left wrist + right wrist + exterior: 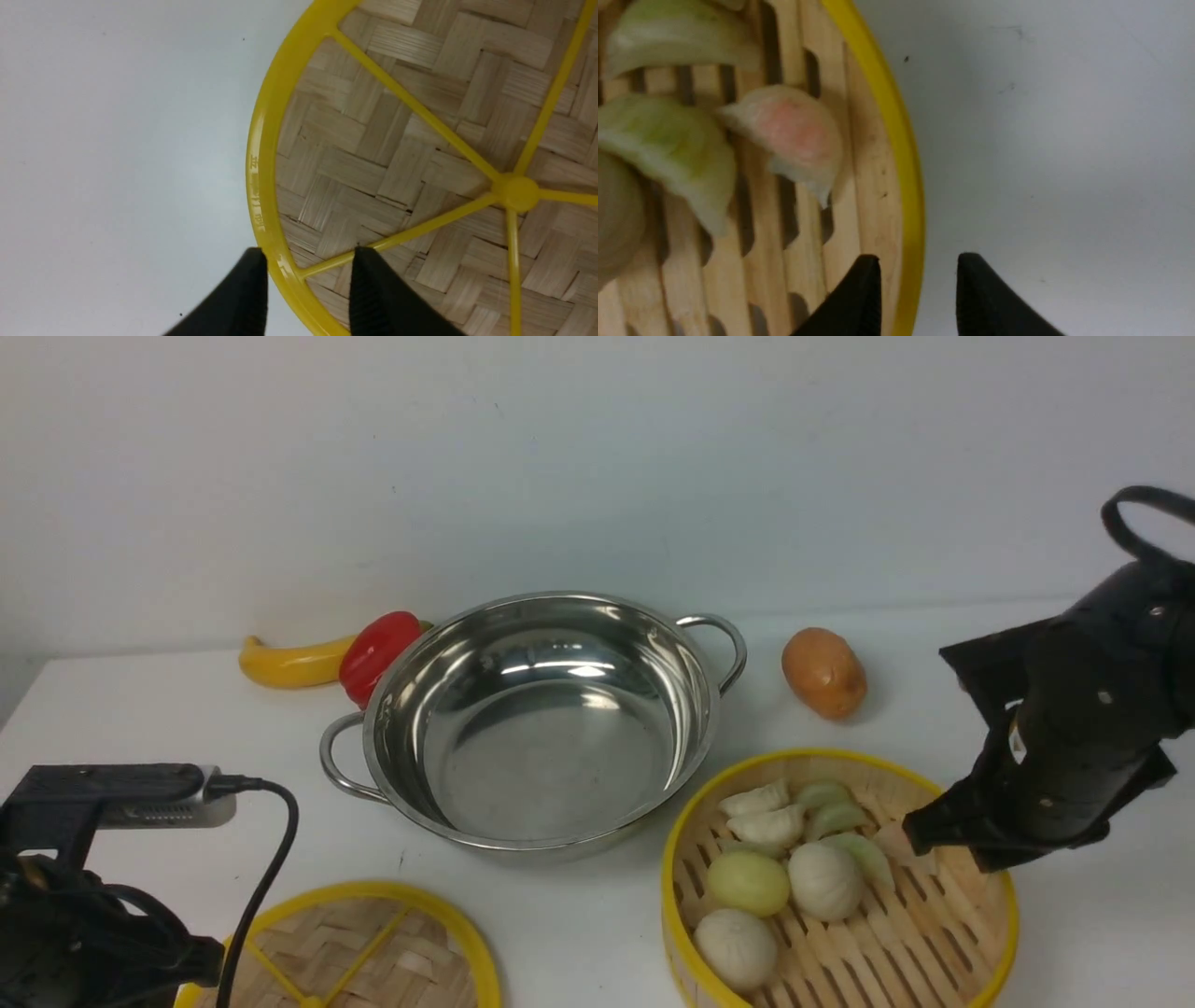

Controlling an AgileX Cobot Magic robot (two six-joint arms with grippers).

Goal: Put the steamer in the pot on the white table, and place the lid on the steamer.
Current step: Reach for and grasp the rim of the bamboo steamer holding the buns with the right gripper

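The round bamboo steamer (896,943) with the yellow rim and slatted floor sat on the plain white table (579,933), at the near right side. It stood outside the pot. Inside it lay soft food: three round buns (824,880), some white and pale green dumplings (775,823), and one pinkish dumpling (789,135) close to the wall. The right gripper (919,280) was down at the steamer's right edge. Its two black fingers were apart, with the yellow rim in the gap between them. One finger was over the slats and the other was over the bare table outside. There was space between the outer finger and the rim.

The wide shiny steel pot (551,765) with two loop handles stood just beside the steamer, to its back left, in the middle of the table.

The flat round woven bamboo lid (373,952) with yellow spokes and a small yellow knob lay on the table at the near left, apart from the pot. The left gripper (308,280) was at the lid's edge. Its black fingers were apart too, one just outside the yellow rim and one over the woven part.

Behind the pot on the left lay a long yellow banana (289,663) and a red pepper (378,653), just beside the pot. A brown potato (823,672) lay behind the steamer.
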